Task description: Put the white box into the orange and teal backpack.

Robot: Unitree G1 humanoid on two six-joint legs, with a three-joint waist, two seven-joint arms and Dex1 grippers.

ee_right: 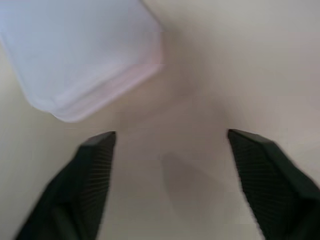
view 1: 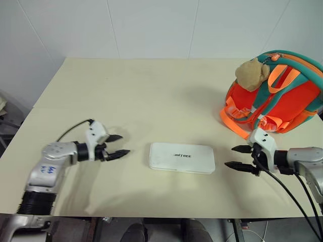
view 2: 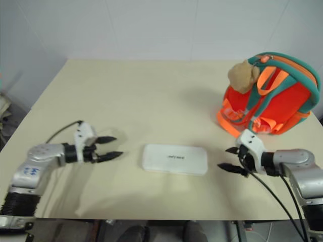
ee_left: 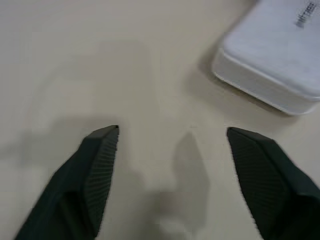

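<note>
Fingers of both grippers stand apart. Head views: left gripper (view 1: 116, 146) and right gripper (view 1: 237, 157) flank the white box (view 1: 181, 158), lying flat at lower centre of the counter (view 1: 151, 96), likely for a two-sided pickup. Orange and teal backpack (view 1: 282, 101) sits at right. Wrist views: box edge lies ahead of each gripper, untouched.

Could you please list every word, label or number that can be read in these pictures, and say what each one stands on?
"UNITREE": small dark lettering on top of the flat glossy white box lying on the beige table.
Blue handwritten marks on the robot's silver left forearm: too small to read.
Orange and teal backpack with its tan plush toy: no text visible.
</note>
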